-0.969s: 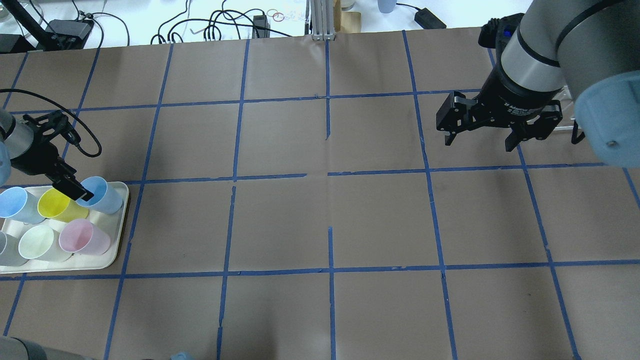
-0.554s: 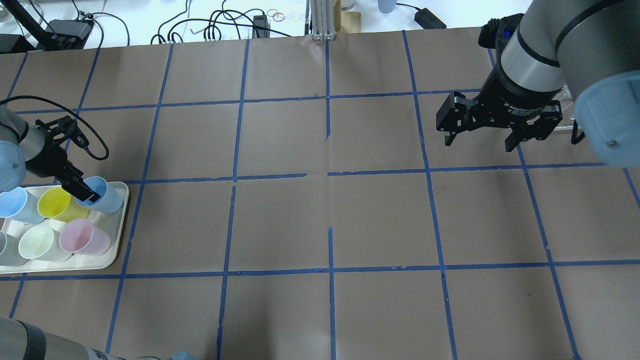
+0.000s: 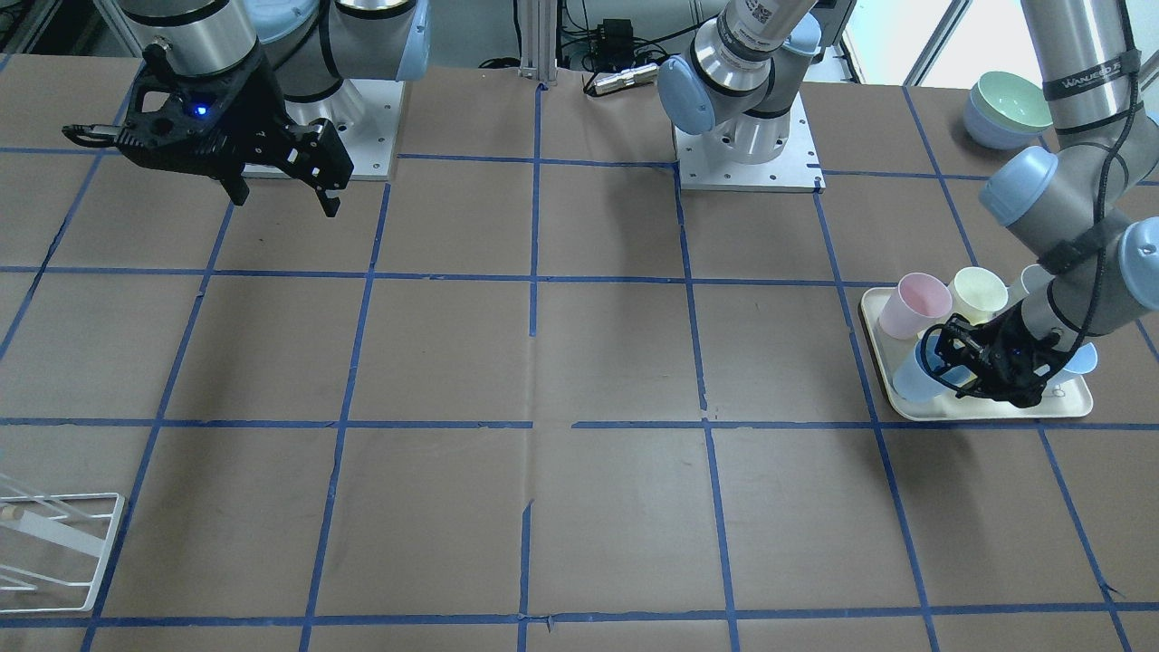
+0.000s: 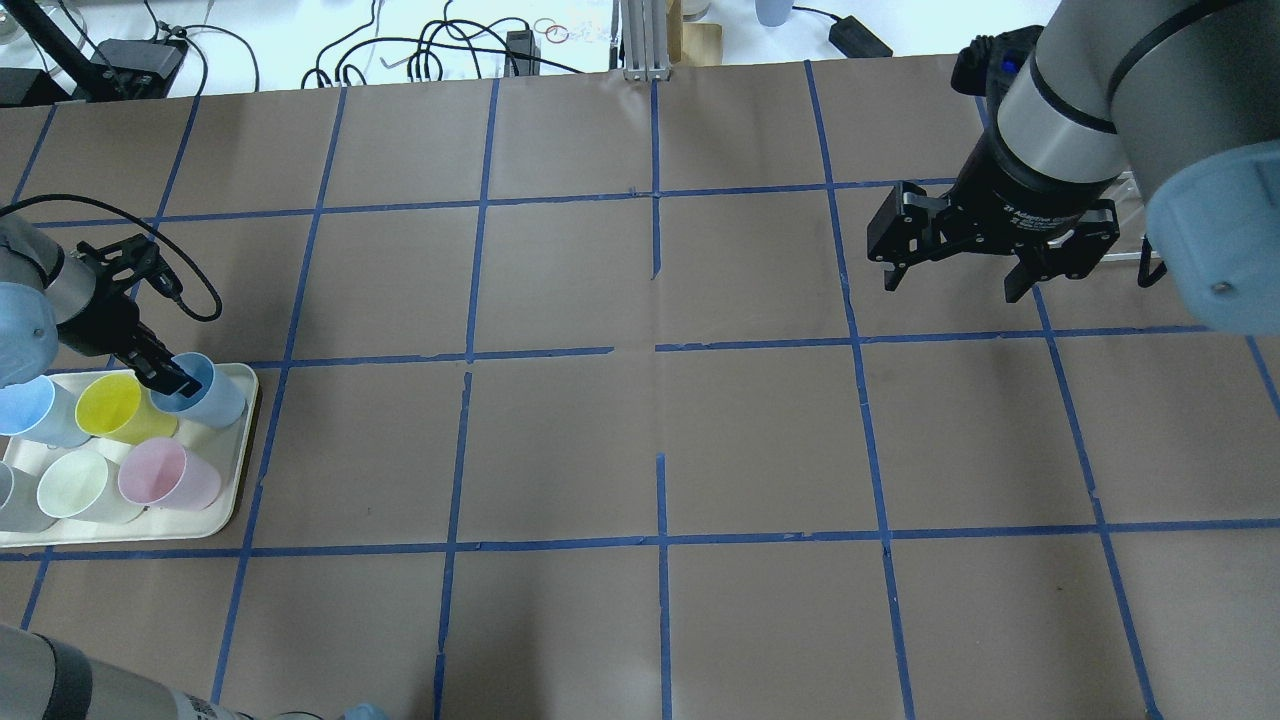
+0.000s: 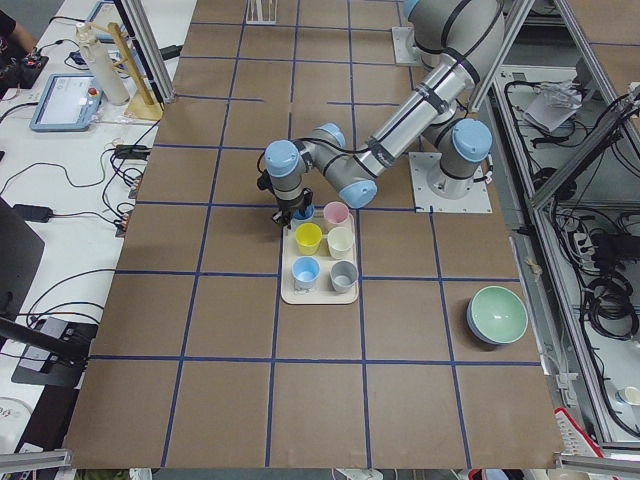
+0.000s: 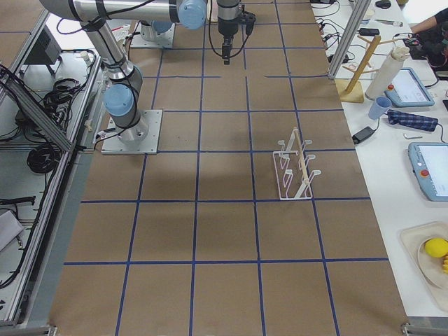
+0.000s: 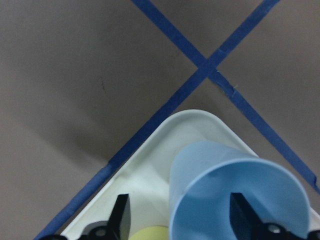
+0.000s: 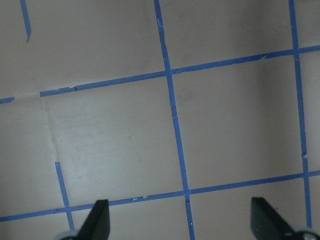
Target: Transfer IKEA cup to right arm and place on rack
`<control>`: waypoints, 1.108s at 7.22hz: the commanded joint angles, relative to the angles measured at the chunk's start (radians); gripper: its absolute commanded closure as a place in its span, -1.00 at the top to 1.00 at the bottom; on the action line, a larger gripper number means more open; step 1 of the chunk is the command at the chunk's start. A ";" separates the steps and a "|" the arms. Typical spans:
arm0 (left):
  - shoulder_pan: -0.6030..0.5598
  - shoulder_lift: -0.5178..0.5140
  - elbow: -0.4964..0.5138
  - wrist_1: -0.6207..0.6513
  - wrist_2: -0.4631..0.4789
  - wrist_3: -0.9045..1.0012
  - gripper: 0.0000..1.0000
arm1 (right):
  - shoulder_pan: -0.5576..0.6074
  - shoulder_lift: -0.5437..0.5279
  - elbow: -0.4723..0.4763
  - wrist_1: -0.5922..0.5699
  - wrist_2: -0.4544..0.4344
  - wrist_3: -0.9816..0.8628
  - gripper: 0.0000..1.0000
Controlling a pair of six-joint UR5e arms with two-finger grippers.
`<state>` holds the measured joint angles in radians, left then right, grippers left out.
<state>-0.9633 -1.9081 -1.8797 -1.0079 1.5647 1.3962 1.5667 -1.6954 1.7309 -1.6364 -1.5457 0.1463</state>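
The light blue IKEA cup point(image 4: 212, 395) stands upright at the far right corner of the cream tray point(image 4: 236, 470). My left gripper point(image 4: 172, 380) is open and straddles the cup's rim. In the left wrist view one finger point(image 7: 241, 214) is inside the cup point(image 7: 215, 200) and the other point(image 7: 121, 216) is outside it, over the tray. My right gripper point(image 4: 950, 280) is open and empty, hovering over bare table at the far right. The white wire rack point(image 6: 294, 168) stands on the table's right side. It also shows in the front-facing view point(image 3: 54, 543).
On the tray are also a twin blue cup point(image 4: 35, 410), a yellow cup point(image 4: 115, 408), a pink cup point(image 4: 165, 475), a pale green cup point(image 4: 75, 485) and a grey cup point(image 4: 10, 500). Stacked bowls point(image 3: 1005, 109) sit near the left arm's base. Brown paper with blue tape lines covers the table.
My left wrist has moved down and its finger has sunk deeper into the blue cup. My right gripper has stayed in place, still open.
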 commanded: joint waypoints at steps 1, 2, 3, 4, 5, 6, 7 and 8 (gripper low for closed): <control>0.000 0.000 0.005 -0.001 0.005 -0.002 -1.00 | 0.001 -0.001 -0.004 0.007 0.004 -0.002 1.00; -0.002 0.000 0.028 -0.015 0.008 -0.005 -1.00 | 0.003 -0.003 -0.001 0.007 0.007 -0.008 1.00; -0.009 0.010 0.065 -0.065 0.008 -0.008 -1.00 | -0.005 -0.001 -0.002 0.013 0.001 -0.016 1.00; -0.020 0.023 0.109 -0.154 -0.006 -0.072 -1.00 | -0.002 -0.001 -0.005 0.015 0.004 -0.016 1.00; -0.050 0.044 0.149 -0.269 -0.030 -0.151 -1.00 | 0.000 -0.003 -0.008 0.007 0.013 -0.007 1.00; -0.084 0.073 0.183 -0.366 -0.060 -0.240 -1.00 | -0.007 -0.003 -0.013 0.013 0.088 -0.010 1.00; -0.110 0.098 0.218 -0.470 -0.139 -0.373 -1.00 | -0.005 0.000 -0.014 0.027 0.237 -0.010 1.00; -0.144 0.124 0.232 -0.565 -0.244 -0.528 -1.00 | -0.008 0.000 -0.016 0.023 0.372 -0.011 1.00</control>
<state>-1.0684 -1.8162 -1.6756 -1.4515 1.4288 1.0403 1.5610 -1.6961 1.7173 -1.6152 -1.3317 0.1362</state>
